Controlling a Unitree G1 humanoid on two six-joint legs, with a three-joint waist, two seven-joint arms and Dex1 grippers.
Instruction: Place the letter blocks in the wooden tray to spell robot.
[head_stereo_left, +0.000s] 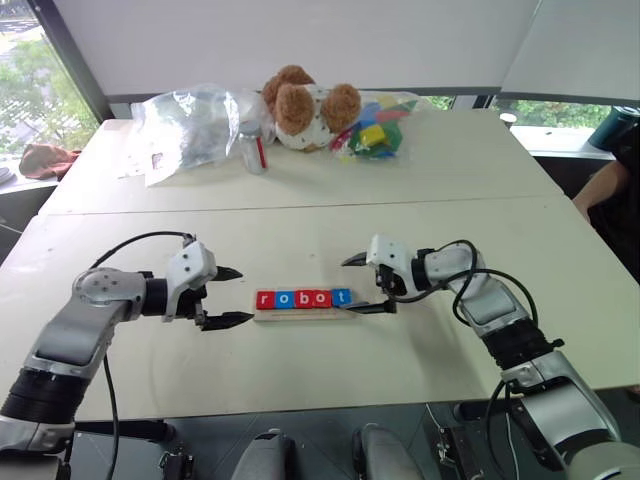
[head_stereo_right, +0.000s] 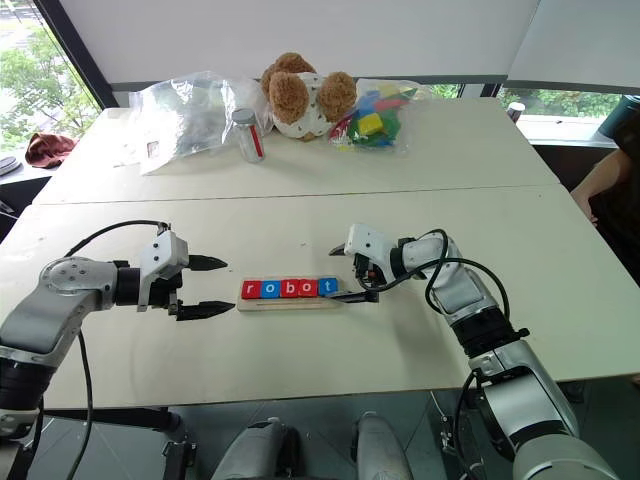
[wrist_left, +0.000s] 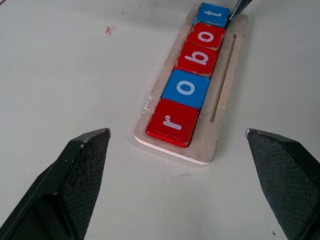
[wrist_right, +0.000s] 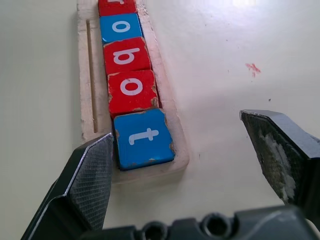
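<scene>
Five letter blocks (head_stereo_left: 303, 298) lie in a row in the wooden tray (head_stereo_left: 300, 315) at the middle of the near table, reading r, o, b, o, t. The colours run red, blue, red, red, blue. My left gripper (head_stereo_left: 245, 295) is open just off the tray's r end (wrist_left: 172, 122), with nothing between its fingers. My right gripper (head_stereo_left: 348, 285) is open at the t end (wrist_right: 142, 137). One of its fingers (wrist_right: 90, 175) sits close beside the t block over the tray's end; I cannot tell whether it touches. The tray's bare groove (wrist_left: 225, 100) runs alongside the blocks.
At the far table's back are a teddy bear (head_stereo_left: 303, 108), a clear plastic bag (head_stereo_left: 185, 125), a small jar (head_stereo_left: 252, 148) and a bag of multicoloured toy blocks (head_stereo_left: 375, 130). A person's arm (head_stereo_left: 605, 190) shows at the right edge. A seam joins the two tables.
</scene>
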